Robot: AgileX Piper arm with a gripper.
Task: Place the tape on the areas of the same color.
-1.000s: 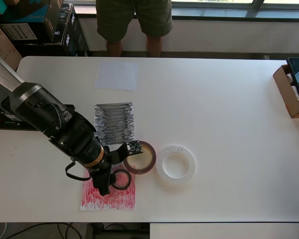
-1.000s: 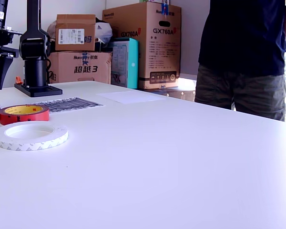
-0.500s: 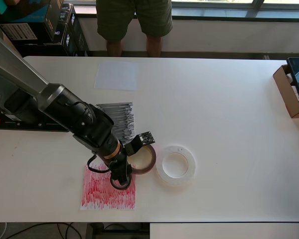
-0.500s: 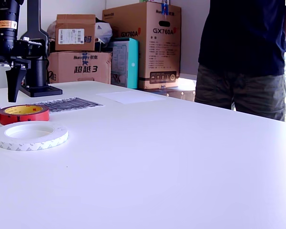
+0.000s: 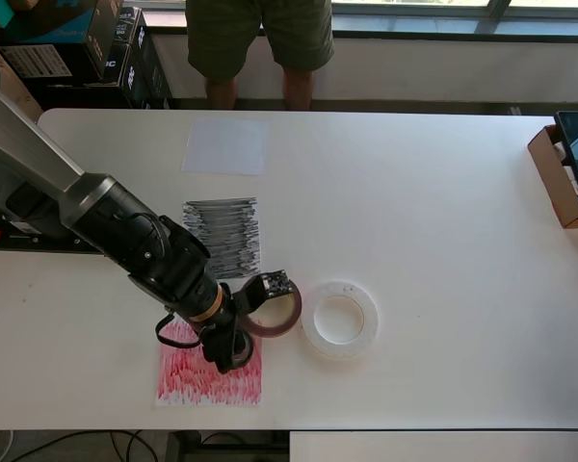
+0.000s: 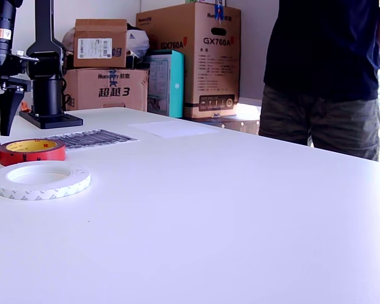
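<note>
Hovering my pincer [image 5: 229, 348] over small black tape roll [image 5: 237, 350] lying on red-scribbled paper patch [image 5: 209, 373]; grip open. Maroon [image 5: 275, 310], white [image 5: 339, 319] rolls unplaced.

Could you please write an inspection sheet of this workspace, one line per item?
Surface: white table, mostly bare.
Job's things: white patch and black patch carry no tape. Black roll lies on the red patch, under the hand. Red roll and white roll lie on bare table, side by side.
Clutter: brown box at the table's right edge in the overhead view.
Grippers: hand over the black roll; open.
Cables: black loop at the wrist.
Surroundings: person standing at the far edge; cartons behind.
</note>
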